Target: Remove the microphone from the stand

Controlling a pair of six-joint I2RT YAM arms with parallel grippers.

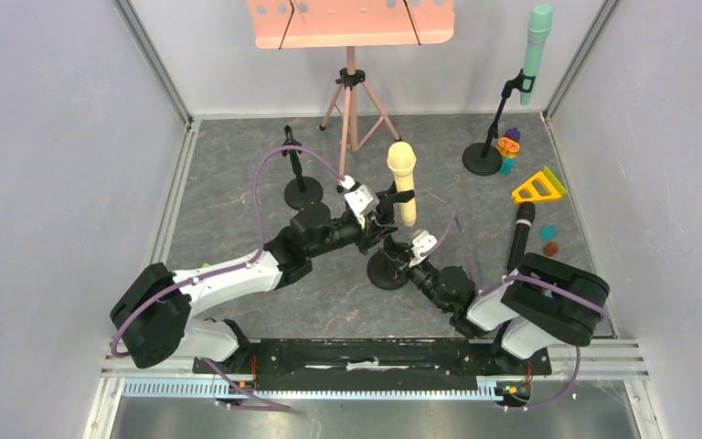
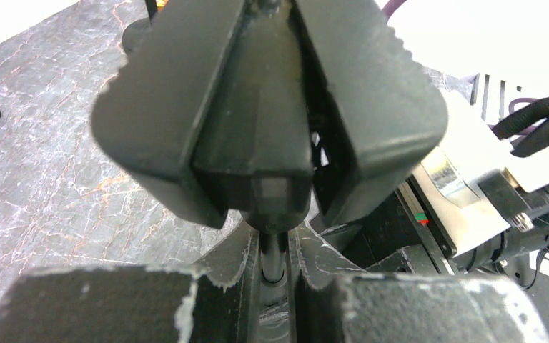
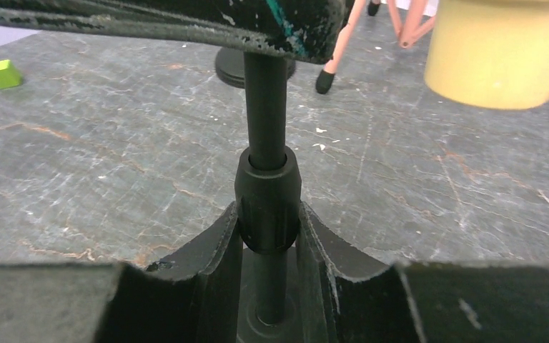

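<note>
The yellow microphone (image 1: 402, 181) sits head up in the black clip (image 2: 257, 107) at the top of its stand (image 1: 380, 273), near the middle of the grey table (image 1: 238, 183) — neither pair of jaws is on the microphone itself. The left gripper (image 1: 386, 212) is clamped tight on the stand's thin rod just below the clip, with the microphone's handle just beside it. Lower on the same stand, the right gripper (image 3: 269, 230) has its jaws narrow, pressed in on both sides of the pole's collar (image 3: 268, 189). In that wrist view the microphone's yellow end shows up and to the right. Further off — a black microphone (image 1: 520, 233) lies on the table to the right, a green microphone (image 1: 537, 50) stands in its own holder at the far right, and a pink music stand (image 1: 350, 23) is at the back.
</note>
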